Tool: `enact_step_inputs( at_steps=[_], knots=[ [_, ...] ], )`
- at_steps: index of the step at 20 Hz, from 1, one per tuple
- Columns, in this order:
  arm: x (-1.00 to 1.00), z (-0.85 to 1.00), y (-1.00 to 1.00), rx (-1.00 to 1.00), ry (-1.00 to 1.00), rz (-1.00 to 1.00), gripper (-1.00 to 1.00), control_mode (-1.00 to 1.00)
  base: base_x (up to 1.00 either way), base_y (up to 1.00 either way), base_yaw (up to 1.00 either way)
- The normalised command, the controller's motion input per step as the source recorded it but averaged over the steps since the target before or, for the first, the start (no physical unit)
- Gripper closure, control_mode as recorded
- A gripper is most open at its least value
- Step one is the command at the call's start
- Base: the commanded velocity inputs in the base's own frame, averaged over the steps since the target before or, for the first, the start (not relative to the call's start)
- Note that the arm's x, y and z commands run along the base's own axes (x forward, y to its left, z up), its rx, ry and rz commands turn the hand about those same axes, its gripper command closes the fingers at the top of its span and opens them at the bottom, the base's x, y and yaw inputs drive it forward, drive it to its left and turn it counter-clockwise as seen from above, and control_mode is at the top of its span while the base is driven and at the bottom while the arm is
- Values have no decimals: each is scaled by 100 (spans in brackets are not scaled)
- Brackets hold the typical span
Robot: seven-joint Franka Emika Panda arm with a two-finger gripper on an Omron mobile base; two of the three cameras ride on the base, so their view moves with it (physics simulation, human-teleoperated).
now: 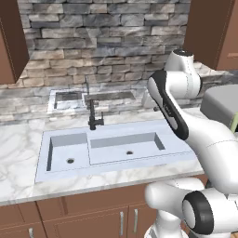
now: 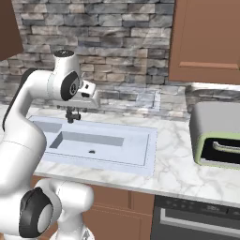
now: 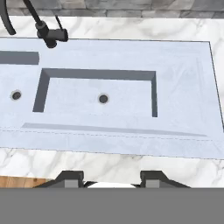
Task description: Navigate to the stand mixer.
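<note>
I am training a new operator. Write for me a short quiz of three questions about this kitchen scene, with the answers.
1. True or false: the black faucet stands at the wall side of the pale two-basin sink.
2. What sits on the white marble counter to the right of the sink? A) grey box-shaped appliance with green trim B) red kettle C) fruit bowl
3. Is the gripper open or shut?
Key: 1 true; 2 A; 3 open, holding nothing.

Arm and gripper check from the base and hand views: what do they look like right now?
The arm is glossy white with rounded links, a black band along one link and dark circular joint caps. The gripper has two small dark grey, blocky finger tips. No cables visible.
</note>
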Motion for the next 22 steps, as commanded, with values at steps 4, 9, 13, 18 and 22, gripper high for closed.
enact_step_inputs(
  at_steps=[4,9,13,18,22],
  knots=[
    [0,0,0,0,0,0,-100,100,0,0,0],
    [0,0,0,0,0,0,-100,100,0,0,0],
    [0,0,0,0,0,0,-100,100,-35,19,0],
    [0,0,0,0,0,0,-100,100,-44,60,16],
    [0,0,0,0,0,0,-100,100,-56,55,74]
  ],
)
